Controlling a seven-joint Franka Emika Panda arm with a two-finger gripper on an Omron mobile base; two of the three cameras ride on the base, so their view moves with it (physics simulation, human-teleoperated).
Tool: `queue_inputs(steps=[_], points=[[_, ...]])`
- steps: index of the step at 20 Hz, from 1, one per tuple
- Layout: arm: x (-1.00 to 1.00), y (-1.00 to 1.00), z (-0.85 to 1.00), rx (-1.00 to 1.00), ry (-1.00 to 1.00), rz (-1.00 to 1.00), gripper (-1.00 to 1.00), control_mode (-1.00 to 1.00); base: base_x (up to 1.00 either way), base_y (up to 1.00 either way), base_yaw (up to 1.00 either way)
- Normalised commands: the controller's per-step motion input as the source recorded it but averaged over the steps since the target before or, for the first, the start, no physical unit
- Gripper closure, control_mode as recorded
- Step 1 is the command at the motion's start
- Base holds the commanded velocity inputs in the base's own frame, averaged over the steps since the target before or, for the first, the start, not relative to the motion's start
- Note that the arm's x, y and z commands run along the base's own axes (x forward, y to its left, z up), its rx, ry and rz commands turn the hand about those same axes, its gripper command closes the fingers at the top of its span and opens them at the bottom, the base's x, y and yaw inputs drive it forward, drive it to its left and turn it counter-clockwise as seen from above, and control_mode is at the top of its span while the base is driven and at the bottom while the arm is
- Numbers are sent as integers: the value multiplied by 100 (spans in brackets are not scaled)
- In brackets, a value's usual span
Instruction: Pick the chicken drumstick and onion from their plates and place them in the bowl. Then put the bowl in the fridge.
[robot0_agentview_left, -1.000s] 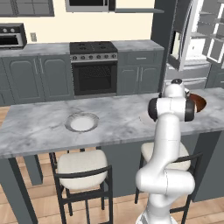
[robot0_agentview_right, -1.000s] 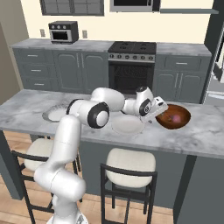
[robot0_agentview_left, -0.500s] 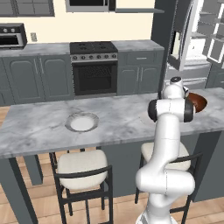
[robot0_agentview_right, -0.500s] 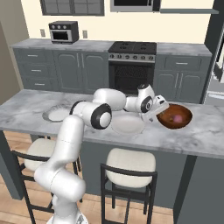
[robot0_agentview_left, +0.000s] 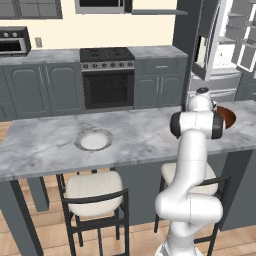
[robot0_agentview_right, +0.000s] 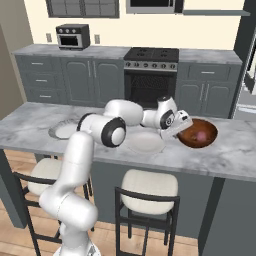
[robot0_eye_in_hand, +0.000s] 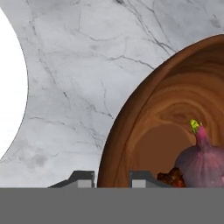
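I see jaws (robot0_eye_in_hand: 108, 178) open around rim of glossy reddish-brown wooden bowl (robot0_eye_in_hand: 153, 109) on marble counter (robot0_eye_in_hand: 78, 65); small round reddish-purple onion (robot0_eye_in_hand: 202, 162) inside bowl.

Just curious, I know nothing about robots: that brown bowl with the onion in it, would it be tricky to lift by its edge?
Probably somewhat. The bowl looks wide, rigid and glossy, so a gripper pinching its thin rim might slip or let it tilt. The onion inside is round and loose beside the chicken drumstick, so it would likely roll if the bowl tips.
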Motion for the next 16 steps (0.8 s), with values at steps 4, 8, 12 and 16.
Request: queue_inputs(steps=[4, 8, 12, 16], points=[[-39, 18, 37, 14, 1, 0, 100, -100, 0, 0, 0], [-31, 16, 54, 2, -6, 1, 100, -100, 0, 0, 0], [-42, 35, 37, -5, -9, 2, 100, -100, 0, 0, 0], [-28, 42, 23, -19, -15, 2, 100, -100, 0, 0, 0]])
